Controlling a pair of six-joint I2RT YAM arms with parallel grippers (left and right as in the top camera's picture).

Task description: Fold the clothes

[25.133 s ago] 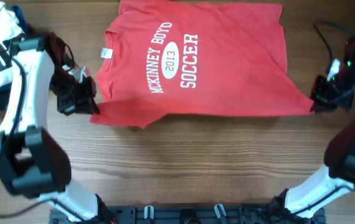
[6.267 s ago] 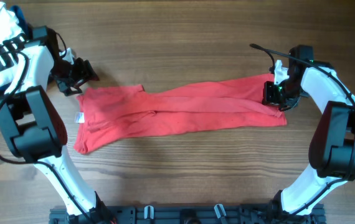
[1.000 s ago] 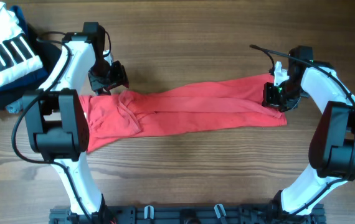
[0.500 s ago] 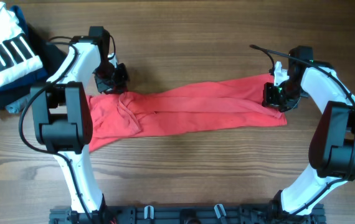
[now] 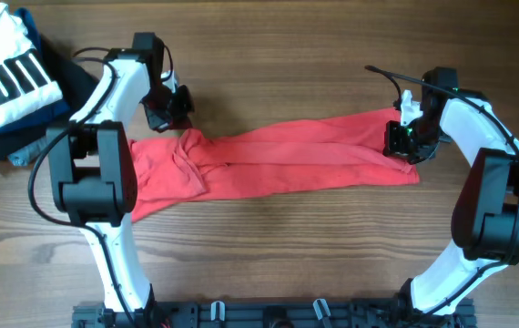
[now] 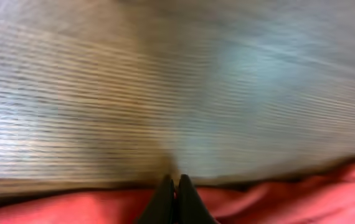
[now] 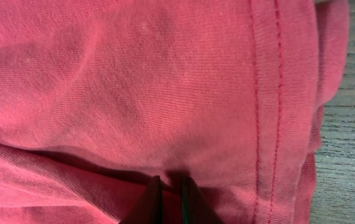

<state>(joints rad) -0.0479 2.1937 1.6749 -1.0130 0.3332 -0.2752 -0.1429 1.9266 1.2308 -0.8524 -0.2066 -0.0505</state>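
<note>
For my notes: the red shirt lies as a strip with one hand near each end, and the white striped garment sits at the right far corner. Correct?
No: the overhead view shows the white striped garment at the left far corner. The red shirt is a strip, left hand and right hand near its ends.
</note>
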